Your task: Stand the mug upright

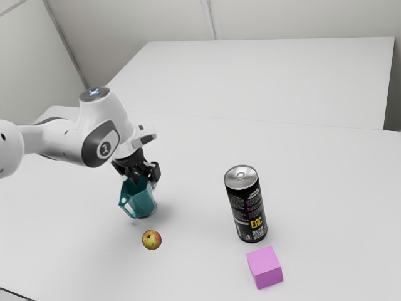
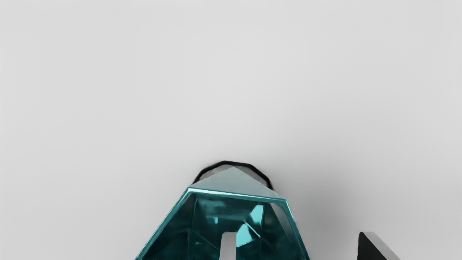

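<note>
The gripper (image 1: 145,175) is at the top of the teal faceted mug (image 1: 143,202). The mug has its opening upward and its base down at the table, with the handle toward the exterior view's left; whether it leans slightly I cannot tell. In the wrist view the gripper (image 2: 301,248) stands open over the mug (image 2: 234,213): one finger (image 2: 228,247) reaches inside the opening, while the other finger (image 2: 379,250) is outside the wall with a gap beside it. The lower part of the inner finger is hidden.
A small red-yellow apple (image 1: 151,239) lies close to the mug on the white table (image 1: 188,269). Toward the exterior view's right stand a tall black can (image 1: 247,210) and, near it, a pink cube (image 1: 265,268).
</note>
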You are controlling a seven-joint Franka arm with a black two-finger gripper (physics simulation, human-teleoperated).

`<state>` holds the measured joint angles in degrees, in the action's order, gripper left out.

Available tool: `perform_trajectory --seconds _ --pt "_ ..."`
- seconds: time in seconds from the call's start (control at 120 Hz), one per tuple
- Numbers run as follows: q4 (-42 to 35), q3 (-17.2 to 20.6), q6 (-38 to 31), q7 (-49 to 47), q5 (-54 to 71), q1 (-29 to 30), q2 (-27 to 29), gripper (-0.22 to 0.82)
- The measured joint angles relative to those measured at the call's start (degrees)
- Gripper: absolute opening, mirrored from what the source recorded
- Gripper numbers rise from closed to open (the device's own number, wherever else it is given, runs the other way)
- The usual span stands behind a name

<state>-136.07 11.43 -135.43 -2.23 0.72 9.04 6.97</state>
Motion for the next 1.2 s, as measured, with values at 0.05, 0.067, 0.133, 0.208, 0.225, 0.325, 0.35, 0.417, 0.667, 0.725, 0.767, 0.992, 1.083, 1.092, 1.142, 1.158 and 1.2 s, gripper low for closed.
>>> perform_trajectory --seconds 0.05,0.067,0.133,0.208,0.225,0.325,0.35,0.417,0.667,0.725,0.767,0.992,1.083,1.092,1.142,1.158,1.2 --pt "0.08 0.0 0.06 0.03 -0.07 0.0 0.76 0.4" --pt "0.13 0.0 0.11 0.04 -0.1 0.0 1.0 0.41" --pt "0.37 0.0 0.51 0.09 -0.2 -0.21 2.09 0.46" --pt "1.76 0.0 2.05 0.12 -0.34 -0.36 3.09 0.49" --pt "2.28 0.0 2.58 0.13 -0.37 -0.39 3.22 0.5" --pt "5.69 0.0 6.31 0.15 -0.51 -0.43 3.49 0.53" --pt "6.7 0.0 7.45 0.16 -0.57 -0.44 3.46 0.54" --pt "9.83 0.0 10.88 0.17 -0.89 -0.43 3.13 0.55" --pt "21.96 -0.62 24.49 0.19 -1.35 -2.12 -0.19 0.57" --pt "24.68 -0.93 27.12 0.17 -1.36 -2.96 -1.24 0.58" --pt "26.31 -1.79 28.74 0.16 -1.33 -4.13 -1.98 0.58" --pt "35.95 -4.06 36.73 0.13 -0.87 -6.33 -5.23 0.58" --pt "40.17 -4.05 40.05 0.14 -0.69 -6.14 -6.53 0.58" --pt "40.53 -4.04 40.35 0.15 -0.68 -6.1 -6.62 0.58" --pt "42.24 -3.87 41.97 0.16 -0.39 -5.84 -7.16 0.58" --pt "42.74 -3.82 42.48 0.16 -0.25 -5.76 -7.34 0.58" --pt "43.85 -3.74 43.68 0.17 0.01 -5.59 -7.62 0.58"
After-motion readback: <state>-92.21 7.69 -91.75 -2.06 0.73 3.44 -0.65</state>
